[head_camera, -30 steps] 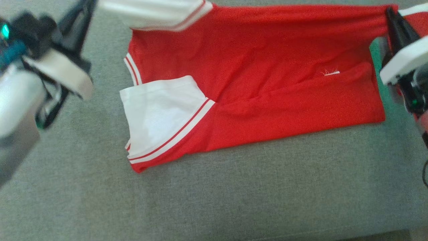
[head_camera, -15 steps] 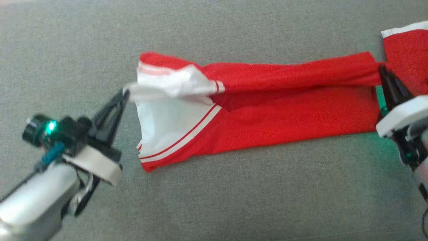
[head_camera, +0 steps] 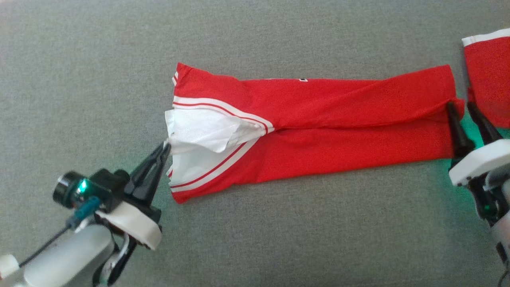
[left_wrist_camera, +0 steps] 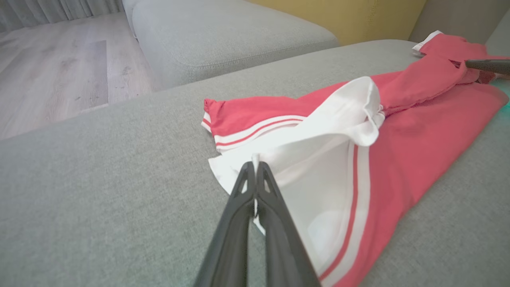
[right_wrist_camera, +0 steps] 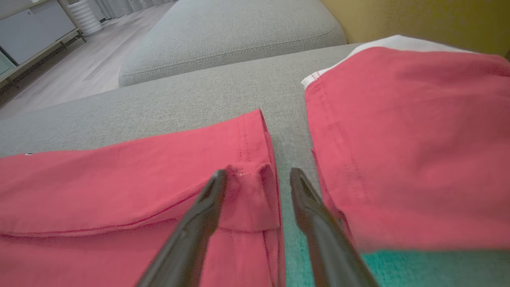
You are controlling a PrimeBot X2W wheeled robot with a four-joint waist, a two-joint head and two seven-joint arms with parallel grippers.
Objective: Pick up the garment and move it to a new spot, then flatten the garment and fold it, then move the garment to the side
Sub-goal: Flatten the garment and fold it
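The red garment [head_camera: 338,119] lies folded lengthwise in a long band across the grey cushion [head_camera: 279,239]. At its left end are the white sleeves [head_camera: 199,127] with red-striped cuffs. My left gripper [head_camera: 165,146] is shut on the edge of the upper white sleeve [left_wrist_camera: 318,159], its fingertips [left_wrist_camera: 255,165] pinching the cloth just above the cushion. My right gripper [head_camera: 460,105] stands open at the garment's right end. Its two fingers straddle the folded hem corner [right_wrist_camera: 255,187] without pinching it. One right finger [left_wrist_camera: 486,65] shows in the left wrist view.
A second red garment [head_camera: 488,75] with a white edge lies just right of my right gripper, a narrow strip of cushion between the two [right_wrist_camera: 287,131]. Another grey cushion [left_wrist_camera: 223,40], wooden floor [left_wrist_camera: 51,71] and a yellow backrest [right_wrist_camera: 418,20] lie beyond.
The garment's far side has been folded in to about the middle, making a narrower band. My left gripper came nearer, still holding the sleeve. My right gripper has opened and released the hem.
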